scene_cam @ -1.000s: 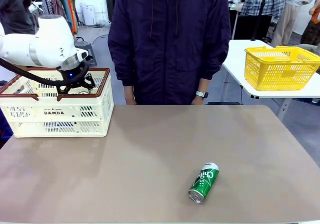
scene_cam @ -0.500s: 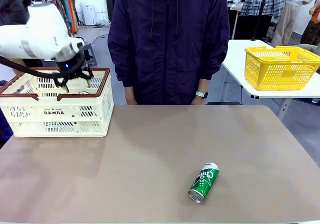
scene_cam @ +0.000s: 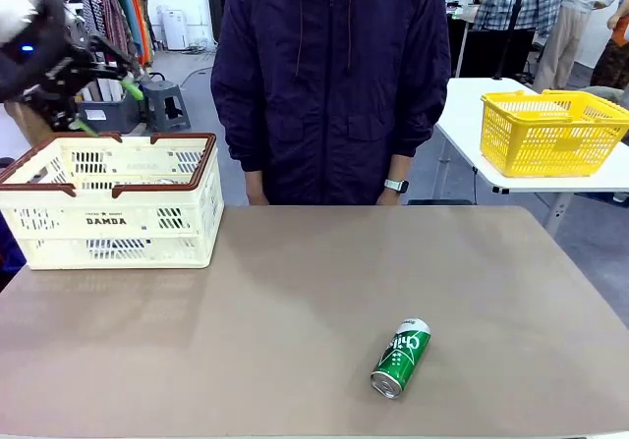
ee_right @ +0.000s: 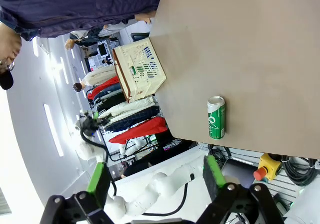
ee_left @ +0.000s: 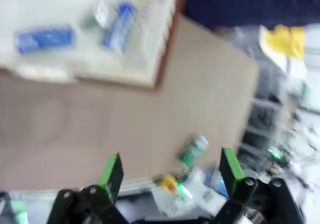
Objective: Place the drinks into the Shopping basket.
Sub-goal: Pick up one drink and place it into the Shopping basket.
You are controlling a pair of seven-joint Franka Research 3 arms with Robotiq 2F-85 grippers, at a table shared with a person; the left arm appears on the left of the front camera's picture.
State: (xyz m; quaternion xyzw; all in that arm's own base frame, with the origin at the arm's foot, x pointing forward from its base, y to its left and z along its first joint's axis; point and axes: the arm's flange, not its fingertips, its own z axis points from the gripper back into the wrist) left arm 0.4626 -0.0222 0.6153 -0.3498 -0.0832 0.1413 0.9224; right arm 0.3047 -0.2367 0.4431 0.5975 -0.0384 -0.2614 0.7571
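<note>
Both claws spread empty, left claw [scene_cam: 101,105] above the Shopping basket [scene_cam: 110,223], green can [scene_cam: 401,357] on table

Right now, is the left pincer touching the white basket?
Apart. In the front view the left pincer hangs open in the air above the basket, with clear background showing between its green fingertips and the brown rim.

The Shopping basket [scene_cam: 110,203] stands on the desk [scene_cam: 295,301] at its far left, with 3 cans [ee_left: 117,24] lying inside. 1 can [scene_cam: 401,357] lies on its side near the front, right of middle, well apart from the basket. The left claw [scene_cam: 103,95] hangs above the basket's far rim.
</note>
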